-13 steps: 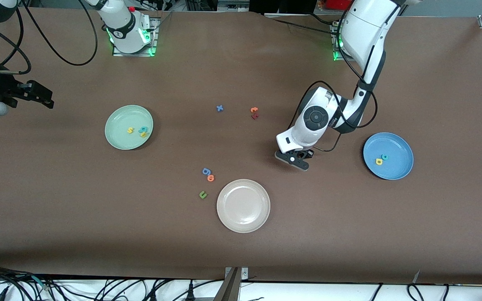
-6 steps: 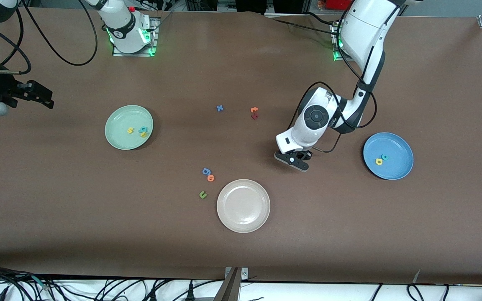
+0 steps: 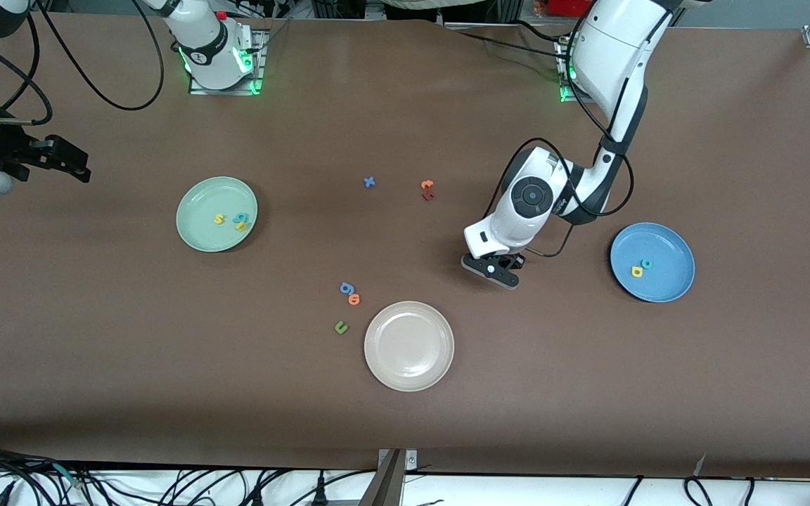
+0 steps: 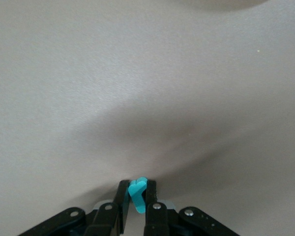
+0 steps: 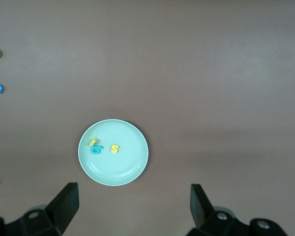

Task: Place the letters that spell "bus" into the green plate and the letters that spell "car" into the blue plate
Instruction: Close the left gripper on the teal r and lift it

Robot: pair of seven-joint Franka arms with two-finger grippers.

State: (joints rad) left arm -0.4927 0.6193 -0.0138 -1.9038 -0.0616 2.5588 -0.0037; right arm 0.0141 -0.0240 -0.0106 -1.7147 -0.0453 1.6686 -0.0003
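Front view, my left gripper [image 3: 495, 270]: it was low at the table in the centre-right of the frame, between the beige-white plate [image 3: 408, 346] and the blue plate [image 3: 652, 262]; I could see the fingers in this view.
Front view, blue plate: at the right of the frame it held the yellow a [image 3: 636, 271] and the teal c [image 3: 647, 264]; the r was missing there.
Front view, green plate [image 3: 216, 213]: at the left of centre it held the yellow s [image 3: 219, 219], the teal b [image 3: 240, 218] and the yellow u [image 3: 241, 226], so I judged "bus" finished.
Front view, my right gripper [image 3: 80, 167]: it waited at the left edge of the frame.
Left wrist view, jaws: pressed together on the thin teal r [image 4: 137, 194], at the bottom centre of the frame, with bare table above it.
Right wrist view, jaws: spread wide at the bottom corners, holding nothing, the green plate below them in mid-frame.
Step in hand: I judged it the pickup of the r, the last letter of "car".
Next move: a lift without losing the thin piece, a carry to the blue plate, and a release over its bare part.
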